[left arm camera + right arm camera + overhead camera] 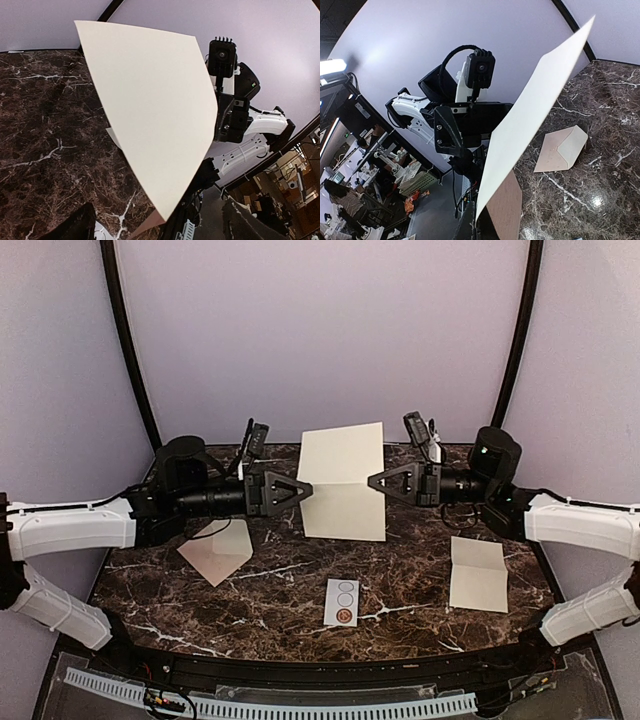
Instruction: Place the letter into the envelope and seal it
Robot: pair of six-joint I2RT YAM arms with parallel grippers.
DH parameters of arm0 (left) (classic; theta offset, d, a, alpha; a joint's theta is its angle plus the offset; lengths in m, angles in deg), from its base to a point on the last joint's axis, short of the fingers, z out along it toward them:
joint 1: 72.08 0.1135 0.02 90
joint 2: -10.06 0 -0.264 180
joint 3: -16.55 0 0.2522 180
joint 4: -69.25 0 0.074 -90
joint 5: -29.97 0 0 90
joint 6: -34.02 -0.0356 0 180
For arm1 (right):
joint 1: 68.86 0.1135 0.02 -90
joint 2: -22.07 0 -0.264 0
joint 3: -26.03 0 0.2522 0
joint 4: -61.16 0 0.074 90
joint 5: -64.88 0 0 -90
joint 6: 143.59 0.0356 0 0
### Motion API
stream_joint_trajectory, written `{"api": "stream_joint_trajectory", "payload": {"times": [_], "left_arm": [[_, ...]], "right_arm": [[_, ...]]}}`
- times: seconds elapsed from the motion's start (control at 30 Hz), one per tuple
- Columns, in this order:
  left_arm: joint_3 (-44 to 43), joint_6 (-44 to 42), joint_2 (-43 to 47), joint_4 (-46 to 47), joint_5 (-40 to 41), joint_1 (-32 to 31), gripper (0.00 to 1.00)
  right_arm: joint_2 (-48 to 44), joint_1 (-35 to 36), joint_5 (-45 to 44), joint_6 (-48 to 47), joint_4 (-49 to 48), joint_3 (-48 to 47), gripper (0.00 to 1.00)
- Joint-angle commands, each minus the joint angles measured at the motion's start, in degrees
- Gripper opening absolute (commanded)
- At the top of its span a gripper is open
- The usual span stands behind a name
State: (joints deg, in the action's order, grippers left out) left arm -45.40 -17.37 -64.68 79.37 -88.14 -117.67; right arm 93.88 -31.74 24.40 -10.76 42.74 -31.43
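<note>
Letter (340,480) is hanging upright in the air above the middle of the worktop (280,590) in the top view, bending along a crease at mid-height. The right end effector (374,480) is meeting its right edge at that crease, and the left end effector (303,490) is touching or nearly touching the left edge. The envelope (215,552) is lying flat on the left, well apart from the letter. A small card printed with circles (342,602) is lying near the front, and a second creased cream sheet (478,575) on the right.

In the left wrist view the letter (155,115) is filling only the middle of the frame. One dark finger (75,225) is showing at the bottom left and the other at the far bottom right, so these jaws are standing released, with only the sheet's lower corner between them.

In the right wrist view the letter (535,100) is rising edge-on from between this end effector's own fingers, so the right one is clenched on the letter and carrying it alone. The envelope (562,150) is resting on the marble beyond.

Judging from this, the letter is being prepared in the air and insertion is not yet begun. The next move probably calls for folding the sheet small enough, then opening the envelope's mouth with the free left end effector while the right one is bringing the letter across.
</note>
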Motion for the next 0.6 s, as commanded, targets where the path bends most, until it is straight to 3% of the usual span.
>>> {"api": "stream_joint_trajectory", "payload": {"times": [0.0, 0.57], "left_arm": [[1.47, 2.36, 1.58, 7.67, -5.07, 0.28, 0.79], [2.93, 6.42, -0.74, 15.28, -8.34, 1.09, 0.29]], "right_arm": [[0.77, 0.99, 1.75, -0.89, -3.84, -2.11, 0.0], [2.21, 1.35, 2.49, 0.32, -6.15, -2.3, 0.0]]}}
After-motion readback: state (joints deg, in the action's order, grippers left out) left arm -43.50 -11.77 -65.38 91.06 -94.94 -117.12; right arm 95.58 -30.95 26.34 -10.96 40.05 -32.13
